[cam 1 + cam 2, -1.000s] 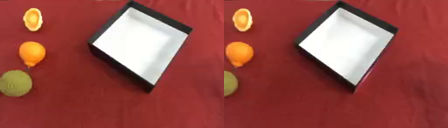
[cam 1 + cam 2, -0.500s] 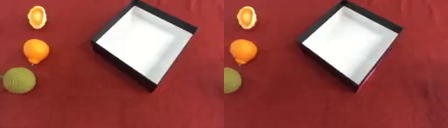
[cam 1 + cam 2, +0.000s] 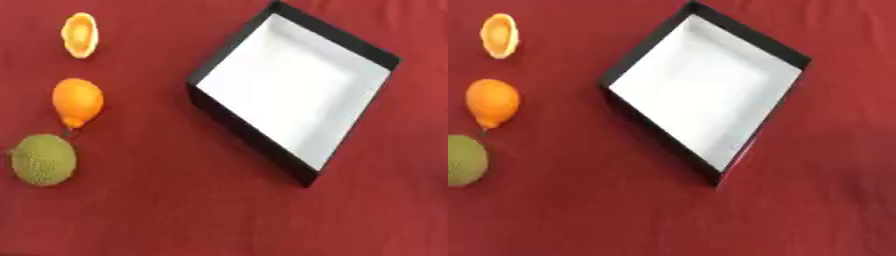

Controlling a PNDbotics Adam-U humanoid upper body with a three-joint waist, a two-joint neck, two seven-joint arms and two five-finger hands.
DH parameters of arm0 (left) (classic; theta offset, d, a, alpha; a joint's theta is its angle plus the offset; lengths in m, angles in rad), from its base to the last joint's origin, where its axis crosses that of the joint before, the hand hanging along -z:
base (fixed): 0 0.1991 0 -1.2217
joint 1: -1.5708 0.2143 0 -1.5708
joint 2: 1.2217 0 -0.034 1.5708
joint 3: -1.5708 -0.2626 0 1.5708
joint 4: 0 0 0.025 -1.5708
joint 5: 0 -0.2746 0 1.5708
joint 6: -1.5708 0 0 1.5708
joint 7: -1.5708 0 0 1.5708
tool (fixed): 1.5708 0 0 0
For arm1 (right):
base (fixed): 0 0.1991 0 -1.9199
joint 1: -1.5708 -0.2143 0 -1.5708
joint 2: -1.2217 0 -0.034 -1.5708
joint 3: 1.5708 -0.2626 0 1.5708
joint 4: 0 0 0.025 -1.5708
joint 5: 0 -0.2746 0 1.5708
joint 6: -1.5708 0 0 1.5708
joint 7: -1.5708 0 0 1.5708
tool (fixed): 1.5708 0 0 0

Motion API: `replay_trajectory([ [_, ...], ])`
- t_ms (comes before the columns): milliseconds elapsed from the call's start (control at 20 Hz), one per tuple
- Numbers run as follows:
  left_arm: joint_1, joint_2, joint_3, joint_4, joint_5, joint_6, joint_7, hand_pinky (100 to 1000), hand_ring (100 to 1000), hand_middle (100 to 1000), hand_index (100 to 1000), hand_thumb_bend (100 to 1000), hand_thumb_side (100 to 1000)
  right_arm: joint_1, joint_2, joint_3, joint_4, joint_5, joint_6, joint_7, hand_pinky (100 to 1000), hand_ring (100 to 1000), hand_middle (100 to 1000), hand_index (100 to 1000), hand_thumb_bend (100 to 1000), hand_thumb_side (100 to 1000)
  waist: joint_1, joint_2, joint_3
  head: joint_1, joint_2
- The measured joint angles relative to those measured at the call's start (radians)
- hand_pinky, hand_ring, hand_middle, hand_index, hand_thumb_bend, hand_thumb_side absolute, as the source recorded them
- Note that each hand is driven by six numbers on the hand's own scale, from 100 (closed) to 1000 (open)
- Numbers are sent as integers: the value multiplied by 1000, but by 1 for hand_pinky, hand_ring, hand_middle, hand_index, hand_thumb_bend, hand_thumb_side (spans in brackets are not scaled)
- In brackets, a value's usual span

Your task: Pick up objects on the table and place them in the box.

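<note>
Three pieces of fruit lay in a column at the left of the red cloth-covered desk [image 3: 157,215], well apart from the black-walled, white-floored shallow square box [image 3: 219,112], which sat empty and turned cornerwise. Farthest was a halved orange fruit, cut face up [image 3: 80,34]; below it a smooth, glossy orange fruit with a pointed tip [image 3: 77,101]; nearest, a rough, bumpy green round fruit [image 3: 43,160], just beside the orange one. All looked light and rigid, perhaps plastic; the round ones would likely roll, so a wrap around the widest part seemed safest. Neither hand showed in either view, so their state could not be told.
</note>
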Motion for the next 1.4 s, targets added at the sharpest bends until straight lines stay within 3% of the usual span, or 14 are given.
replay_trajectory([
  [100, 39, 65, -1, -1, -142, -11, -68, 840, 833, 806, 946, 218, 637, 3, -2, 0, 0, 5, 0, 0, 963, 1000, 699, 801, 100, 515, 0, 0, 2, -6, -2],
  [150, 57, 96, -6, -1, -208, -15, -109, 851, 837, 824, 938, 312, 658, 6, -3, 0, 0, 8, 0, 0, 963, 1000, 699, 801, 100, 514, 0, 0, 3, -8, -2],
  [250, 90, 147, -20, -1, -326, -16, -206, 857, 826, 828, 916, 488, 599, 8, -3, 1, 0, 14, 2, -1, 963, 1000, 697, 801, 100, 513, 0, 0, 7, -12, -2],
  [300, 100, 167, -27, -1, -376, -17, -259, 860, 822, 828, 914, 530, 576, 8, -3, 3, 0, 15, 3, -1, 963, 1000, 697, 801, 100, 513, 1, 0, 7, -12, -2],
  [350, 106, 181, -33, -2, -418, -19, -310, 858, 812, 822, 907, 636, 509, 8, -3, 3, 0, 17, 4, -1, 963, 1000, 696, 801, 100, 512, 2, 0, 7, -12, -2],
  [400, 109, 193, -38, -2, -457, -21, -355, 857, 811, 820, 906, 644, 498, 8, -4, 4, 0, 19, 6, 0, 963, 1000, 696, 800, 100, 512, 3, 0, 7, -12, -2],
  [450, 110, 202, -42, -2, -491, -23, -393, 858, 806, 816, 899, 675, 432, 8, -4, 4, 0, 21, 7, 0, 963, 1000, 695, 800, 100, 512, 5, 0, 7, -12, -2],
  [500, 110, 209, -46, -2, -524, -25, -424, 859, 808, 818, 895, 681, 389, 8, -4, 5, 0, 22, 9, 1, 963, 1000, 694, 800, 100, 512, 6, 0, 7, -12, -2],
  [550, 110, 215, -50, -2, -553, -25, -447, 857, 811, 821, 892, 687, 284, 8, -4, 8, 0, 23, 10, 2, 963, 1000, 693, 799, 100, 512, 7, 0, 7, -12, -2],
  [750, 92, 219, -67, -2, -645, -4, -451, 841, 805, 811, 883, 638, 100, 7, -4, 16, 0, 25, 17, 8, 963, 1000, 692, 798, 100, 509, 7, 0, 3, -12, -2],
  [1000, 63, 220, -104, -2, -707, 51, -401, 834, 806, 816, 882, 624, 101, 2, -4, 22, 0, 30, 27, 12, 963, 1000, 692, 797, 100, 511, 7, 0, -6, -6, -2],
  [1400, 16, 221, -180, -2, -770, 128, -461, 825, 811, 836, 875, 690, 104, -10, -2, 31, 0, 30, 41, 16, 963, 1000, 691, 797, 100, 513, 11, 0, -24, 11, -2],
])
